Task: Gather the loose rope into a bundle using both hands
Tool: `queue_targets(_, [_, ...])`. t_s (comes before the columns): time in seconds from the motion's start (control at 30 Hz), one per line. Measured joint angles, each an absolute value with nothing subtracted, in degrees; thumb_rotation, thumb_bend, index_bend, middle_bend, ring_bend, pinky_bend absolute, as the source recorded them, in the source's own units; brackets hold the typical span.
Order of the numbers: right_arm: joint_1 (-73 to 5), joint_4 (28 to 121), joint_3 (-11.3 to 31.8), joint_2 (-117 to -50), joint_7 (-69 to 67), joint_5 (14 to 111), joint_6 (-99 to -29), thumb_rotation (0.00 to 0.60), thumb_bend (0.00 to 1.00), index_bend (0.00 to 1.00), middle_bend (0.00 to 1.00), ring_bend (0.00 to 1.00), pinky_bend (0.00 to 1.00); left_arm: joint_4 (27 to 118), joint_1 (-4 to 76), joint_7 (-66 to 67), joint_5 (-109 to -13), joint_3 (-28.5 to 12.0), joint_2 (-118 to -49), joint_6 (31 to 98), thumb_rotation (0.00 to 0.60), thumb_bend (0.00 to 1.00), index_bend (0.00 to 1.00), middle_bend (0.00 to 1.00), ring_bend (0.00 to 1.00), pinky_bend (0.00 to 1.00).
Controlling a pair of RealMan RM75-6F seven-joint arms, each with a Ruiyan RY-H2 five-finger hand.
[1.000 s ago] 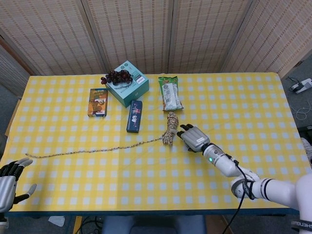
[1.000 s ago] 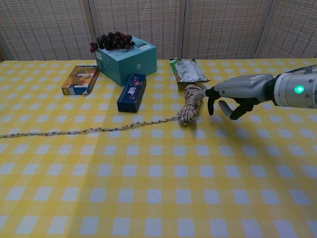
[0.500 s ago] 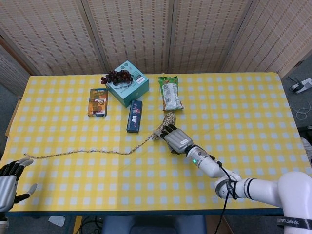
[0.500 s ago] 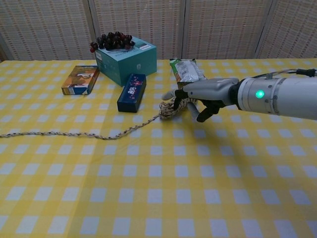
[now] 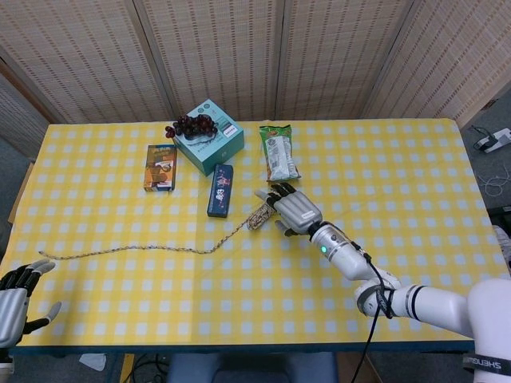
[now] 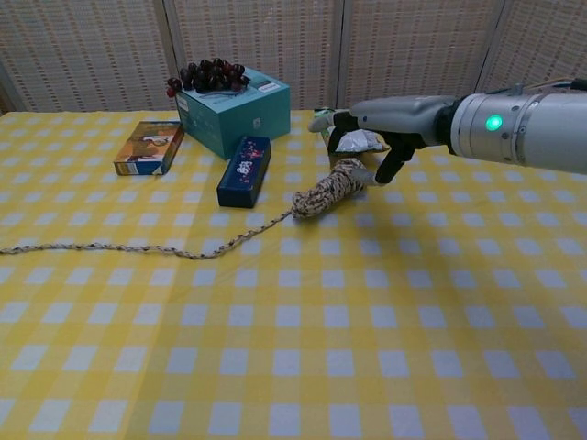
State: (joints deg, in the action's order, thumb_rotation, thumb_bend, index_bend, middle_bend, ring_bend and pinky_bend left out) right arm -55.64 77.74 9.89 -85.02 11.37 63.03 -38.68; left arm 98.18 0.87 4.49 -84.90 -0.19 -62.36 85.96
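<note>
Right hand [image 5: 291,209] hovered over the rope [image 6: 328,191] coil mid-table, fingers spread, holding nothing. Left hand [image 5: 14,297] sat empty, fingers apart, at the yellow checked table [image 5: 399,183] edge; wicker screens [image 5: 239,48] behind.

It looks like a staged test room: woven folding screens [image 5: 239,48] stand directly behind a table [image 5: 399,159] covered in yellow checked cloth.
</note>
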Motion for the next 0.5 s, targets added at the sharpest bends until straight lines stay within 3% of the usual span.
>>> queue_targets(0.13, [-57.81,73.31,10.04,-86.39,12.65,61.33,-35.71,0.6,0.25,0.0,0.2,0.0,0.0,98.56,0.96,4.74,-85.06,-0.22,-62.25,85.96,0.6,0.28,0.26,0.19,0.15,0.14])
queue_targets(0.5, [-63.82,62.2,10.18,-92.95,15.85,55.93,-29.4,0.6,0.25,0.0,0.2,0.0,0.0,98.32,0.17,3.96,-84.22,0.04,-61.86,86.25,0.6,0.28,0.26,0.19,0.15,0.14])
